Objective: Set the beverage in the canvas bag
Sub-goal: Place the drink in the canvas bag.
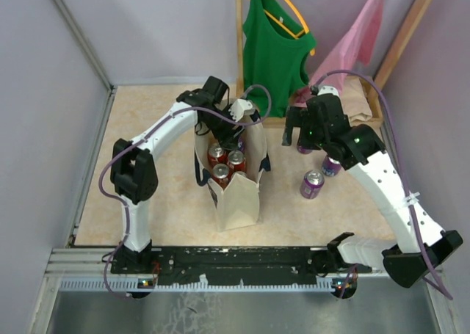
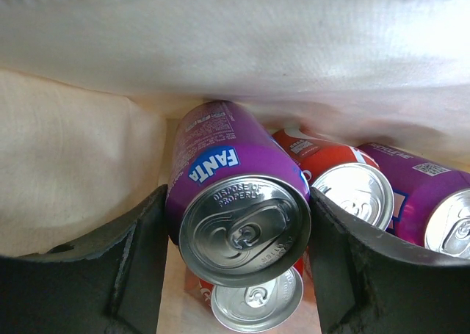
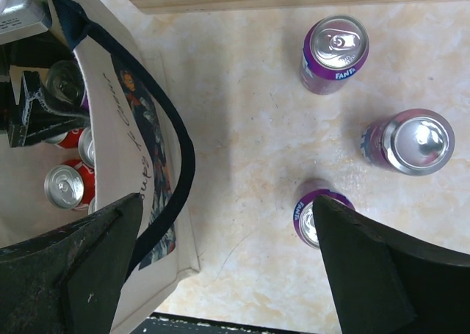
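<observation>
Lower edge of the top view: black arm bases [image 1: 134, 262] at the edge of the beige marbled table [image 1: 147, 128]. Centre of frame: upright cream-beige canvas bag with dark navy strap handles [image 1: 239, 202], with red aluminium cans [image 1: 236, 160] standing inside. At the bag's upper end: left gripper [image 2: 236, 202] lowered into the opening, clamped on a tilted purple aluminium Fanta can [image 2: 239, 227], inside the bag, above the red cans. Right of centre: right gripper [image 3: 228, 202] spread wide, holding nothing, above the table. Right side of its wrist view: three further purple cans [image 3: 335, 51] upright on the table, apart from the bag. Top of frame: wooden rack [image 1: 239, 40] with green tank top [image 1: 275, 48] and pink garment [image 1: 356, 33].
</observation>
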